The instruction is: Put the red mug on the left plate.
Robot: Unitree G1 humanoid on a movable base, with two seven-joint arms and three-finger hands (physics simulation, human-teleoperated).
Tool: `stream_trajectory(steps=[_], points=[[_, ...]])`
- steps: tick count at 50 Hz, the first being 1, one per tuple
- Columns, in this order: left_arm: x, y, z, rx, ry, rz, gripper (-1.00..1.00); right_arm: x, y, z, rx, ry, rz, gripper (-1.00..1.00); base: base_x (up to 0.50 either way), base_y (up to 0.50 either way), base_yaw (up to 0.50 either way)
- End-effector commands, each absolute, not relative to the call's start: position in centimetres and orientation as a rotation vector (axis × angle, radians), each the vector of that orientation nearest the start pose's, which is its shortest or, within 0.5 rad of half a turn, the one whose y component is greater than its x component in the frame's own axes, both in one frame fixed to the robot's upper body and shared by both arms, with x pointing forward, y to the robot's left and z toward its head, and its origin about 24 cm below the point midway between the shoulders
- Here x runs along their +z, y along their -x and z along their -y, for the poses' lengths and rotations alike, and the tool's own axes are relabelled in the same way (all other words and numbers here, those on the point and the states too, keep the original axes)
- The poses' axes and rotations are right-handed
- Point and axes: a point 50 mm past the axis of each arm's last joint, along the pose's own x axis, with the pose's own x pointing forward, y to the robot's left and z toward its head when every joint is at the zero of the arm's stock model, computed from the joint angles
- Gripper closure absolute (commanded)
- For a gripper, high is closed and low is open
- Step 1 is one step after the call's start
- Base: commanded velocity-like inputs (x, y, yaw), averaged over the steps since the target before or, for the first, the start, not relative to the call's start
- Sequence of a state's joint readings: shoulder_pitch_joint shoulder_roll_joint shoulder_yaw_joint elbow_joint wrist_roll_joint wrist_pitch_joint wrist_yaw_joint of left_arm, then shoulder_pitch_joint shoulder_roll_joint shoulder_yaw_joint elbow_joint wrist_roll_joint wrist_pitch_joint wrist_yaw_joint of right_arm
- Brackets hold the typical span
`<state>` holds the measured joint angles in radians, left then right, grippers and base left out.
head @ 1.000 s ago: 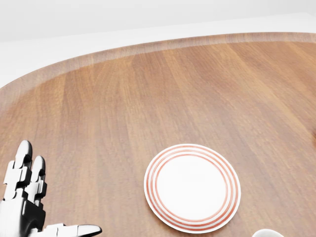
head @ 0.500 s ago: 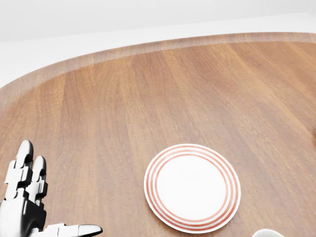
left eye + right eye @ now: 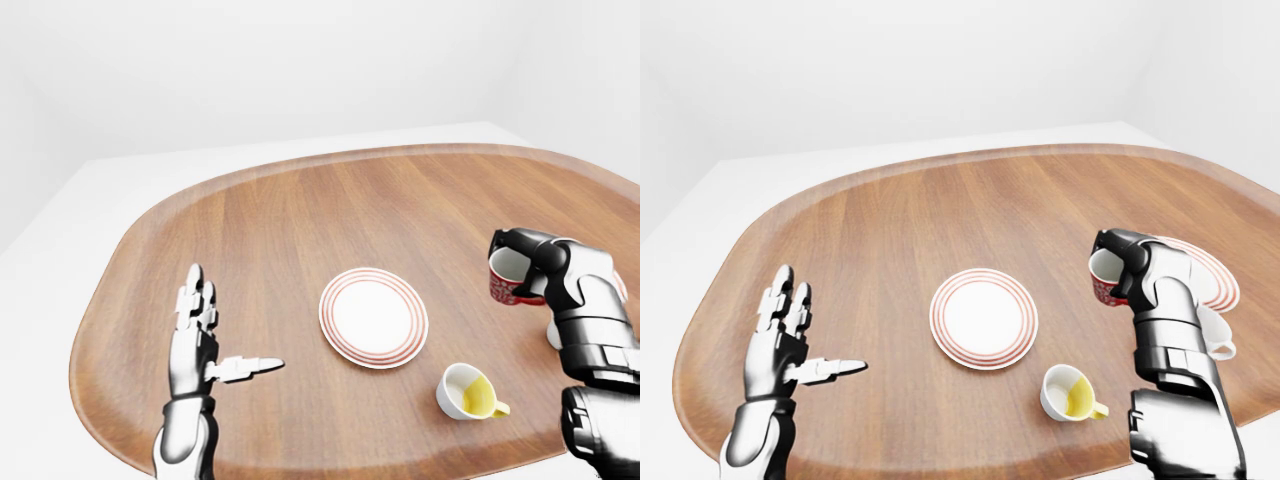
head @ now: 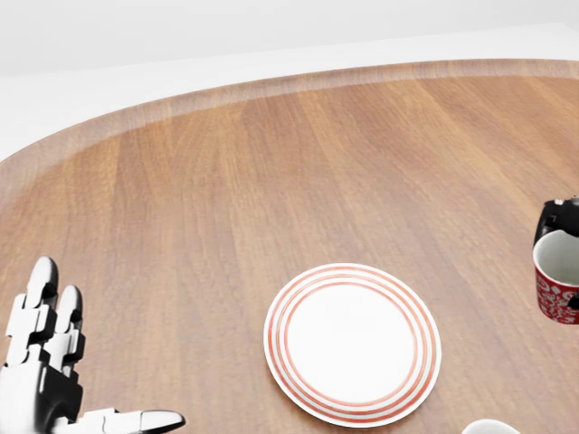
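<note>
**Red mug held above the table, right of the striped plate**

Left-eye view
- Rounded wooden table, brown grain, pale rim, on a white floor.
- Round white plate with red concentric rings, flat on the table near the view's centre; nothing on it.
- Red patterned ceramic mug with white interior, to the right of that plate and well apart from it, upright, mouth facing up and slightly toward the camera.
- Right hand, dark and silver, three fingers wrapped round the mug's side, clamped on it; forearm rises from the lower right corner.
- Left hand, silver, fingers spread and pointing up, thumb stretched toward the right; holds nothing, well left of the plate.
- Small yellow cup with white interior and yellow handle, on the table below and right of the plate.

Head view
- The plate sits lower centre. The mug shows at the right edge, cut by the frame, dark fingers over its rim; it appears clear of the table, though the underside is out of sight.
- Left hand in the lower left corner, fingers apart.

Right-eye view
- Second red-ringed white plate, partly hidden behind the right forearm.
- A white object just beside that forearm; too hidden to identify.
</note>
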<state>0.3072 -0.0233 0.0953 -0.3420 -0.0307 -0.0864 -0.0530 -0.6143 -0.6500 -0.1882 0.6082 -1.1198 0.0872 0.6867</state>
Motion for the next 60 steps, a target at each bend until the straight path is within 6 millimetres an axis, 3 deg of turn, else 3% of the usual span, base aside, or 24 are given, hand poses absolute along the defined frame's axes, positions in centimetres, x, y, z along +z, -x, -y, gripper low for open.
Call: stream_trajectory(steps=[1,9,21,28,34,52,60], points=[[6.4,-19.1,-18.6,0.130,0.001,0.133,-1.00,15.4,-38.8,26.4,0.106,1.473,-0.502,1.00,0.00,0.00,0.00],[6.4,-19.1,-18.6,0.132,0.002,0.132,-1.00,15.0,-40.5,22.2,0.168,1.478,-0.418,1.00,0.00,0.00,0.00],[6.4,-18.9,-18.7,0.133,0.008,0.132,-1.00,14.0,-40.9,18.4,0.238,1.483,-0.345,1.00,0.00,0.00,0.00],[6.4,-19.0,-18.8,0.132,0.009,0.133,-1.00,13.8,-41.1,15.0,0.287,1.462,-0.268,1.00,0.00,0.00,0.00],[6.3,-18.9,-18.9,0.131,0.017,0.133,-1.00,12.1,-41.2,13.1,0.352,1.451,-0.271,1.00,0.00,0.00,0.00],[6.3,-19.0,-18.9,0.127,0.018,0.131,-1.00,8.8,-40.2,10.6,0.465,1.300,-0.182,1.00,0.00,0.00,0.00],[6.3,-19.1,-18.9,0.126,0.018,0.132,-1.00,7.4,-39.7,11.7,0.404,1.155,-0.217,1.00,0.00,0.00,0.00]])
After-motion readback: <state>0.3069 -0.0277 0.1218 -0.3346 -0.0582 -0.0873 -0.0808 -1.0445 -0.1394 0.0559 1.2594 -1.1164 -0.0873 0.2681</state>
